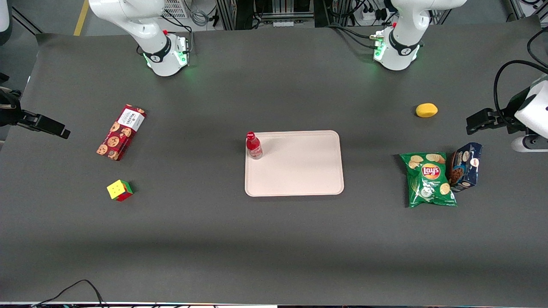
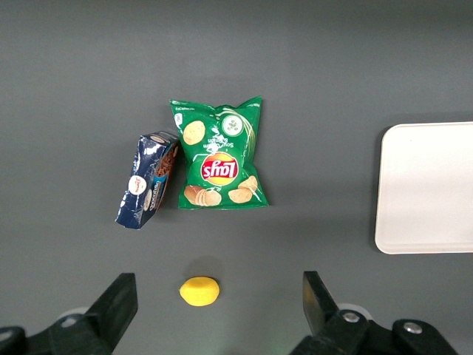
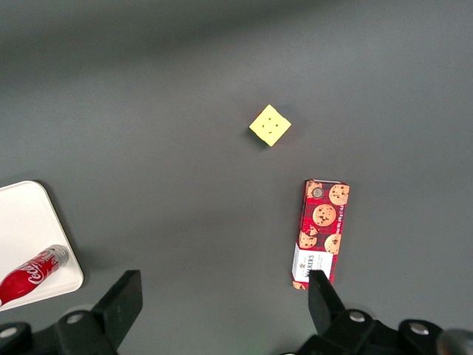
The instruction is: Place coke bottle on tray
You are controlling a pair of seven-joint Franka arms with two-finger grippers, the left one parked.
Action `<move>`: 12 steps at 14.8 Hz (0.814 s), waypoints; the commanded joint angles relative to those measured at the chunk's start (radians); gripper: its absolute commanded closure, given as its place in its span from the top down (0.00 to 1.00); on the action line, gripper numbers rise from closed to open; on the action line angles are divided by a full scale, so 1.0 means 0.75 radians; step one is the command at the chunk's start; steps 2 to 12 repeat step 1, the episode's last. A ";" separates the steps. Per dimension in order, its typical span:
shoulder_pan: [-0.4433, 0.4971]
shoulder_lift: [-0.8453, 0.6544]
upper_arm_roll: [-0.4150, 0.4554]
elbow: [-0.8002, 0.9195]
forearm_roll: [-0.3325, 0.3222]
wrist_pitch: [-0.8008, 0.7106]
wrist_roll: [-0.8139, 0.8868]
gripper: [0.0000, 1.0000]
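The coke bottle (image 1: 254, 146) is standing upright on the tray (image 1: 299, 171), in the tray's corner farther from the front camera and toward the working arm's end of the worktop (image 1: 274, 239). The gripper (image 1: 49, 125) is hanging at that end, well apart from the bottle, its fingers (image 3: 124, 302) spread wide and holding nothing.

The right wrist view is showing the bottle's white Coca-Cola script, which the front view leaves unreadable, plus the red cookie box (image 3: 321, 233) and the cube (image 3: 270, 125) with its yellow face up. The front view is adding the cube's red and green sides.

Only the left wrist and front views are showing the green "Lay's" chip bag (image 2: 220, 154), the dark blue cookie pack (image 2: 147, 179) just beside it, and the lemon (image 2: 199, 291).
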 commanded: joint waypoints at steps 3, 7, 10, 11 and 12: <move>0.001 -0.021 -0.004 -0.007 -0.016 -0.012 -0.048 1.00; 0.001 -0.021 -0.004 -0.007 -0.016 -0.012 -0.048 1.00; 0.001 -0.021 -0.004 -0.007 -0.016 -0.012 -0.048 1.00; 0.001 -0.021 -0.004 -0.007 -0.016 -0.012 -0.048 1.00; 0.001 -0.021 -0.004 -0.007 -0.016 -0.012 -0.048 1.00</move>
